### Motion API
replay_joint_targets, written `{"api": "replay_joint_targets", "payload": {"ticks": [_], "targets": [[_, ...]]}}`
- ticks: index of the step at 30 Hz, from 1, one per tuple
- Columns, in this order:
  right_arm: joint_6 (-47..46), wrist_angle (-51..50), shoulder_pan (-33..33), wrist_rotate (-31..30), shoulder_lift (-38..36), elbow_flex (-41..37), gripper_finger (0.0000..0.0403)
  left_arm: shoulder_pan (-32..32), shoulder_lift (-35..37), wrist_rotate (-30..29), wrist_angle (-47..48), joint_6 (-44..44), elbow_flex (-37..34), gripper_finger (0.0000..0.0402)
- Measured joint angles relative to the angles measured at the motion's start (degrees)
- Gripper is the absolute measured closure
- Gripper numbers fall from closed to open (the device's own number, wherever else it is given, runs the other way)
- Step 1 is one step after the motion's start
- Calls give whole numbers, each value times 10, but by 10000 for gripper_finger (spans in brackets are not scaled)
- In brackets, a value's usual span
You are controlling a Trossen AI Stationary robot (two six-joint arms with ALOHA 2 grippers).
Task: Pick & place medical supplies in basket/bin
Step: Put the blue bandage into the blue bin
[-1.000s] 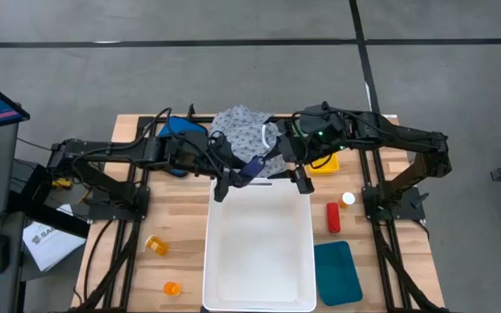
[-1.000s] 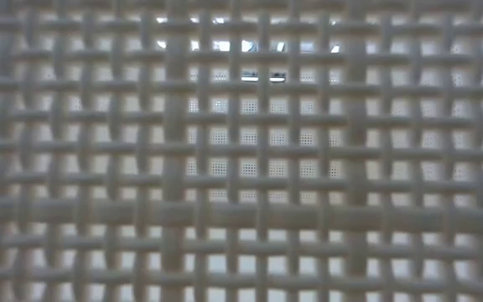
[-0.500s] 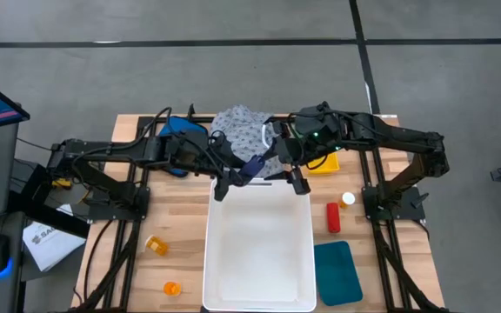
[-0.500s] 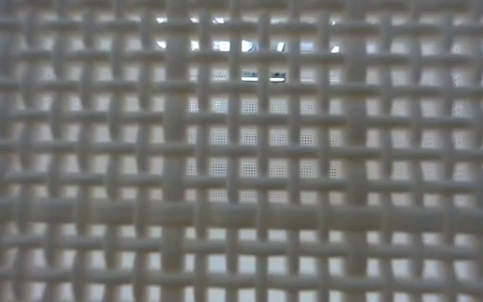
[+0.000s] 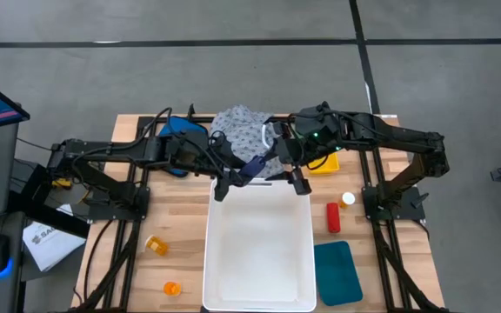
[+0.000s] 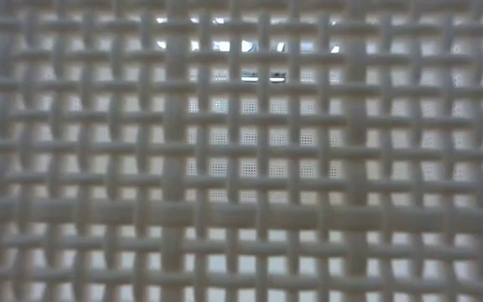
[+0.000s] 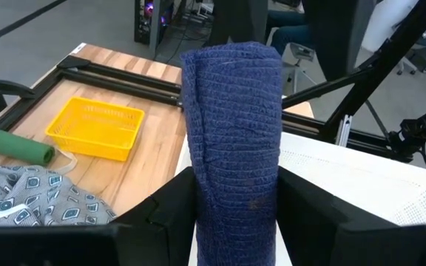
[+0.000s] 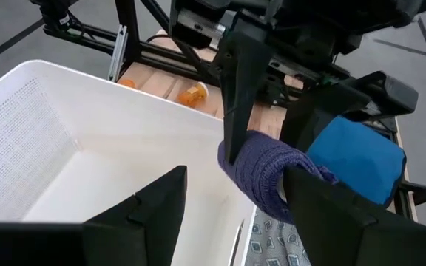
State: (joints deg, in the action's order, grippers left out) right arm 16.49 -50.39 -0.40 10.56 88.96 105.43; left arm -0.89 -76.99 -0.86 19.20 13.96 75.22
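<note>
Two orange pill bottles [image 5: 156, 245] lay on the wooden slatted counter [image 5: 181, 226], left of the white perforated plastic bin [image 5: 259, 248]. Left tool [image 7: 235, 222] gripped a dark blue ribbed knit roll [image 7: 235, 125] upright at the bin's far rim. Dotted grey-white garment [image 5: 242, 126] lay crumpled behind. Right tool [image 8: 235, 199], fingers parted, empty, hovered over the bin. Red cylinder [image 5: 332, 217] and teal pad [image 5: 337, 269] lay right.

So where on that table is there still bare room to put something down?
Inside the white bin, which looks empty. Bare wood also shows left of the bin, around the two orange bottles, and between the bin and the red cylinder. The back edge is crowded: garment, yellow basket and both arms.
</note>
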Motion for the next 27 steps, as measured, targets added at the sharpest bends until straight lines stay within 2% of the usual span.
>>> {"api": "replay_joint_targets", "payload": {"ticks": [23,27], "targets": [[-1,-5,-8,-4,1,-1,180,0,0,0,-15,-1,0,247],[0,-5,-7,-17,1,-1,193,0,0,0,-15,0,0,247]]}}
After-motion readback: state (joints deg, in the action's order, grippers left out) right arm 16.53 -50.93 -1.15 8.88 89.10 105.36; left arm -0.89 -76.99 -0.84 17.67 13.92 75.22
